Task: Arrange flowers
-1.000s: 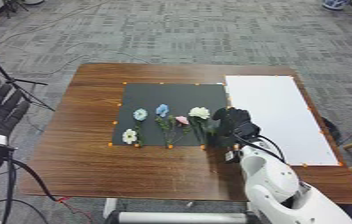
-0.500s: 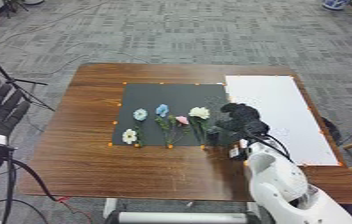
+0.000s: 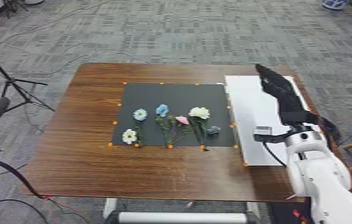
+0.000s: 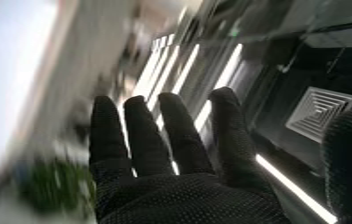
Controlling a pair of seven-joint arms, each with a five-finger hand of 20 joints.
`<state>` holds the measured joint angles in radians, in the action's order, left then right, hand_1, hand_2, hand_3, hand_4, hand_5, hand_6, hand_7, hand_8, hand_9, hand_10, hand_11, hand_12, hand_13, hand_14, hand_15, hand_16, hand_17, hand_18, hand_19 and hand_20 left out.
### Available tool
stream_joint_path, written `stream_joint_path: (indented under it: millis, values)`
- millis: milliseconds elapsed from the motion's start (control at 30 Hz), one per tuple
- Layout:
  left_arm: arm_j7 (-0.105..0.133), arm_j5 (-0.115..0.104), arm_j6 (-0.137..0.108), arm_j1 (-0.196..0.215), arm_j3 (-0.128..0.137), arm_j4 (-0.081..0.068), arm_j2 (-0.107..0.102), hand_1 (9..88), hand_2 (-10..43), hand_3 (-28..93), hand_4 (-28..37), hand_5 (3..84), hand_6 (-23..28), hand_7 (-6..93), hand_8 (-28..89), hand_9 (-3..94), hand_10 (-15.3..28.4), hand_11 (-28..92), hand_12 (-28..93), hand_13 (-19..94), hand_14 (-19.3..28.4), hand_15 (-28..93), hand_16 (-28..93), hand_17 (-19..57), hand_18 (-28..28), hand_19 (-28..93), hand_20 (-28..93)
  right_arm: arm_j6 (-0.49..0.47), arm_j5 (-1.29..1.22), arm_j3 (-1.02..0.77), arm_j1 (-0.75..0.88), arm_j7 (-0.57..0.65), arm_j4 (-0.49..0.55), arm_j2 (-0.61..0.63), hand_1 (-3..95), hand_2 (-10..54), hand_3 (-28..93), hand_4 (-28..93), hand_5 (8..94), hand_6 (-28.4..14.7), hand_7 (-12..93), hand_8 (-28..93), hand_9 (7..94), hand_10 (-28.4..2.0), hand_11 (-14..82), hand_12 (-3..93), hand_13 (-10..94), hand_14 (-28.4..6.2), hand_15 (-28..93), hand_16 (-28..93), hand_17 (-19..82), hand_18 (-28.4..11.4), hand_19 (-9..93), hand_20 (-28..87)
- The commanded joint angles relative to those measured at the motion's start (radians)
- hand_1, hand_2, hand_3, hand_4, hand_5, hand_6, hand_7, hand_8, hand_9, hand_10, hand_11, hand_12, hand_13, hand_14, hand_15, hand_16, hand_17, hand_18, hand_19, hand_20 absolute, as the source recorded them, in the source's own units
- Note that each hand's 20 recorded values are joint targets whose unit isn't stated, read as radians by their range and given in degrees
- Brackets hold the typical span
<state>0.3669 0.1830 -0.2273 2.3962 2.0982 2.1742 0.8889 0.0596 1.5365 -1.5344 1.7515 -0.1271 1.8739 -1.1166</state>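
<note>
Fingers straight and empty, my black-gloved right hand (image 3: 288,102) hovers at frame right, the stemmed pastel flowers (image 3: 199,113) at center seemingly arranged, calling only for withdrawal.

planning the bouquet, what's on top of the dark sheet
On the dark sheet lie a pale blue flower, a blue one, a pink one, a large white one, a small white one and a grey-blue one. What lies beneath them is hidden.
</note>
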Motion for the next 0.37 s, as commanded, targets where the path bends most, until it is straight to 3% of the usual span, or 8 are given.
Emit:
stream_joint_path:
  millis: [33,367]
  values:
    - [-0.001,0.022,0.022,0.032,0.015,0.011,0.017,21.0,15.6,68,-28.3,29.4,4.2,2.2,-7,22.9,7.9,1,8,16,8.1,7,-3,-3.3,9.1,15,10,-0.15,-0.633,-0.05,0.058,-0.079,-0.036,-0.048,3.0,11.1,73,-28,34.3,-2.9,6,-9,33.0,-16.0,1.8,8.0,19,-17.1,15,6,7,-17.2,31,11]
    - [-0.005,0.038,0.052,0.067,0.038,0.025,0.043,20.7,15.4,69,-28.3,30.6,4.4,2.2,-6,23.9,8.1,1,9,15,7.4,5,-2,-3.4,8.4,13,10,-0.18,-0.732,-0.104,0.116,-0.08,-0.001,-0.073,3.5,9.4,74,-28,34.4,-2.8,6,-9,33.2,-15.2,2.0,7.9,21,-16.8,13,9,7,-17.4,29,12]
